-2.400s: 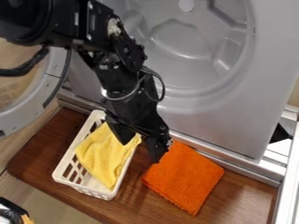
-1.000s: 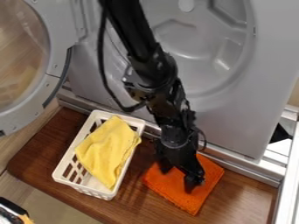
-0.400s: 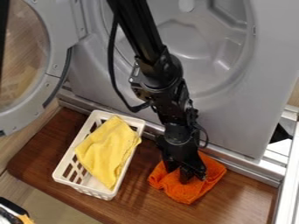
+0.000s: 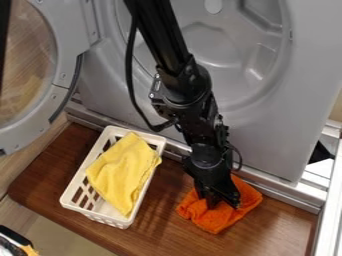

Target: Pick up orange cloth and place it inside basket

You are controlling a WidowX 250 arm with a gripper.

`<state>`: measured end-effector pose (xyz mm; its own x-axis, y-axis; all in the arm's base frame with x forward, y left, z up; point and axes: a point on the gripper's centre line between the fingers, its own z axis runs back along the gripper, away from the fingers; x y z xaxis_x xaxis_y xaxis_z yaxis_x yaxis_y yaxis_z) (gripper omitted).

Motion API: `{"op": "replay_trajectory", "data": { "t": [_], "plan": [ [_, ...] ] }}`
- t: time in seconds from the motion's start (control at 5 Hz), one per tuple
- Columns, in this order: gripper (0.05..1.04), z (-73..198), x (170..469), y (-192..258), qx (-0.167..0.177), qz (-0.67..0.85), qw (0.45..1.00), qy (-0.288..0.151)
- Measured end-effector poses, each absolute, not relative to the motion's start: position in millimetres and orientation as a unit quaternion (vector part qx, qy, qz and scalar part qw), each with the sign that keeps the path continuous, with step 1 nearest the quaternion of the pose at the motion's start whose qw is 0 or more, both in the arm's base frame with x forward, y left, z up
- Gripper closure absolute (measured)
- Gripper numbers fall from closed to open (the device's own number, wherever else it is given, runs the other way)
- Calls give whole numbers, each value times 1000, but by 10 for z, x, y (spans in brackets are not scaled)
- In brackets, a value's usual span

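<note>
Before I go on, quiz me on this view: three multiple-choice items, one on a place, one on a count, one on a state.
1. Where is the yellow cloth?
A) under the claw
B) in the basket
C) on the bare board

2. How many cloths show?
A) two
B) three
C) four

3. How does the orange cloth lie?
A) smooth and flat
B) draped over the basket
C) bunched up at the claw

1: B, the yellow cloth lies within the basket's white walls.
2: A, one cloth is yellow and one is orange.
3: C, its surface is folded and rumpled around the claw.
</note>
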<state>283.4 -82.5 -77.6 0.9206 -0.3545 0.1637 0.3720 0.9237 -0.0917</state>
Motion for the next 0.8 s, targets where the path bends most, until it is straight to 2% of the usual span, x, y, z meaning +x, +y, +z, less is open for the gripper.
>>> {"op": "replay_trajectory", "data": {
  "t": [0.2, 0.4, 0.8],
  "plan": [
    [1001, -702, 2748, -892, -85, -203, 974, -61],
    [1001, -460, 2741, -951, -102, -213, 967, -93],
    [1001, 199, 2585, -830, -103, -221, 961, -135]
  ]
}}
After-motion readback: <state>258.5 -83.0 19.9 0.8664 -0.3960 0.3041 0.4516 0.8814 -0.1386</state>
